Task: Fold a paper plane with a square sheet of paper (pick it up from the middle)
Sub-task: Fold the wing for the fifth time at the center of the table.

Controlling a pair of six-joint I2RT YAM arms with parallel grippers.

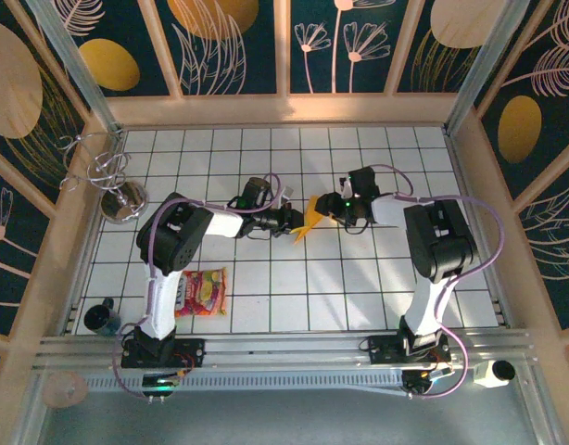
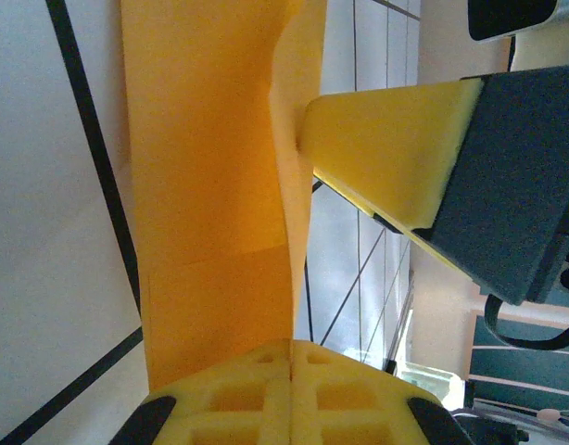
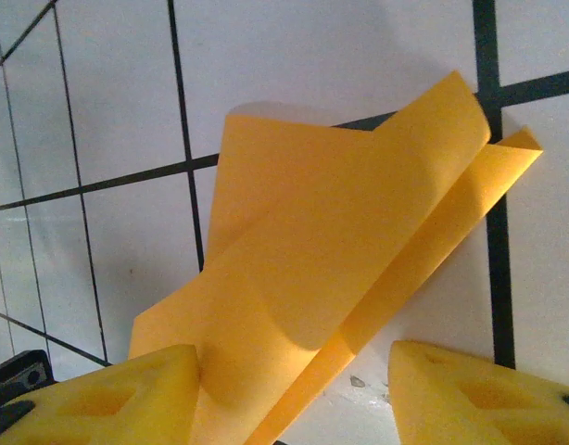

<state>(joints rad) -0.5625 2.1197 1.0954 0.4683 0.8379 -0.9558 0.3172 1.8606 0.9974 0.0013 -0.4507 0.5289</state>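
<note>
The square sheet of paper [image 1: 309,222], orange-yellow and folded into long pointed layers, stands off the tiled floor between my two grippers at mid-table. My left gripper [image 1: 291,221] is shut on its edge; in the left wrist view the yellow pads [image 2: 266,399] meet with the paper [image 2: 210,185] pinched in the seam, at the left gripper [image 2: 292,357]. My right gripper [image 1: 333,208] is open around the paper's other end. In the right wrist view the folded paper [image 3: 340,241] lies between the right gripper [image 3: 294,399] pads, the left pad [image 3: 108,394] touching it. That pad [image 2: 386,148] also shows pressed to the sheet.
A red-and-yellow snack packet [image 1: 203,292] lies near the left arm's base. A dark cup [image 1: 101,317] stands at the near left edge. A shiny metal object [image 1: 123,200] with wire loops [image 1: 92,165] sits at the far left. Wooden walls [image 1: 284,109] ring the tiled floor.
</note>
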